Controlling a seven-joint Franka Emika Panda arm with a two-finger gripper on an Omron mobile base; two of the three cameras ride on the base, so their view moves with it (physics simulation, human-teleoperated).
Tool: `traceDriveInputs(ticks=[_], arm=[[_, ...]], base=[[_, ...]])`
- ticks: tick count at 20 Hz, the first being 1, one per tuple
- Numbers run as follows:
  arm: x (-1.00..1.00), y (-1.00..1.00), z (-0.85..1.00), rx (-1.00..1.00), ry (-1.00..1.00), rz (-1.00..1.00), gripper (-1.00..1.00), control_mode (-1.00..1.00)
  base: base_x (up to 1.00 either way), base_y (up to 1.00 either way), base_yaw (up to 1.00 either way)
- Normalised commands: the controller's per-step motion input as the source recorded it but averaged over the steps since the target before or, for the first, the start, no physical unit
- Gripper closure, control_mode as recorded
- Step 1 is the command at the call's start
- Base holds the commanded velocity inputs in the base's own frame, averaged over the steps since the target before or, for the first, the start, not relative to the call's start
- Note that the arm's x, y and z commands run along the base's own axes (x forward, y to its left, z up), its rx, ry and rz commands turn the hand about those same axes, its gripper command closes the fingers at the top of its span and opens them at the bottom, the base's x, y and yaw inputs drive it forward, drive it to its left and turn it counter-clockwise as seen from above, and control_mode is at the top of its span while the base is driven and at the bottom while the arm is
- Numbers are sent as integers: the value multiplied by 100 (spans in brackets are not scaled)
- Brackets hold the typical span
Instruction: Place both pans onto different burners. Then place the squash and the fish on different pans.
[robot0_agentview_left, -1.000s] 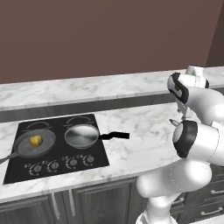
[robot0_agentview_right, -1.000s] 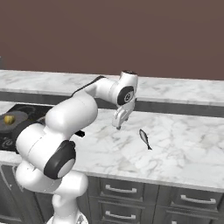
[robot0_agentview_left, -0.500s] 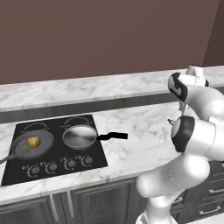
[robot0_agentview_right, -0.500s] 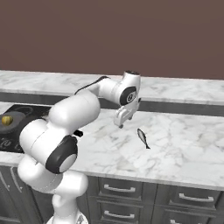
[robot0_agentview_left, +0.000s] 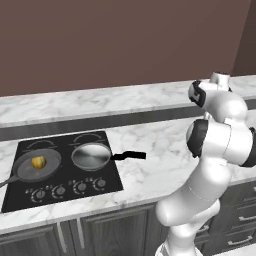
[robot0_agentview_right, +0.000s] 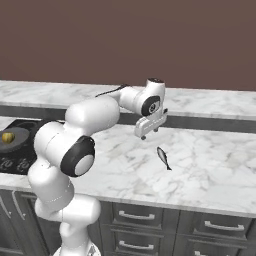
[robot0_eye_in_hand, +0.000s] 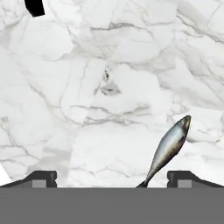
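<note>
Hovering above the marble counter (robot0_agentview_right: 210, 175), my gripper (robot0_agentview_right: 146, 131) sits near the centre of the right base frame with its fingers spread fully wide and nothing between them. In the hand view the fish (robot0_eye_in_hand: 168, 148) lies on the stone in the lower right of the frame, slanting up to the right, its tail down near my right fingertip (robot0_eye_in_hand: 183, 177). In the left base view, the dark skillet (robot0_agentview_left: 37, 165) rests on the cooktop (robot0_agentview_left: 15, 197) at lower left with the squash (robot0_agentview_left: 38, 162) inside it, and the silver pan (robot0_agentview_left: 91, 156) sits just right of it, its black handle pointing right.
</note>
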Motion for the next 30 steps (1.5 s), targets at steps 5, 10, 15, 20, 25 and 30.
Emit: traceDriveInputs(ticks=[5, 10, 15, 20, 25, 30], arm=[[35, -35, -1, 0, 1, -13, -100, -100], [14, -30, -17, 0, 0, -9, -100, -100], [7, -9, -22, 0, 1, -11, -100, -100], [7, 0, -28, 0, 0, -12, -100, -100], [3, 0, -32, 0, 0, -11, -100, -100], [0, 0, -42, 0, 0, -7, -100, -100]], base=[[0, 0, 0], [0, 0, 0], [0, 0, 0], [0, 0, 0], [0, 0, 0], [0, 0, 0]])
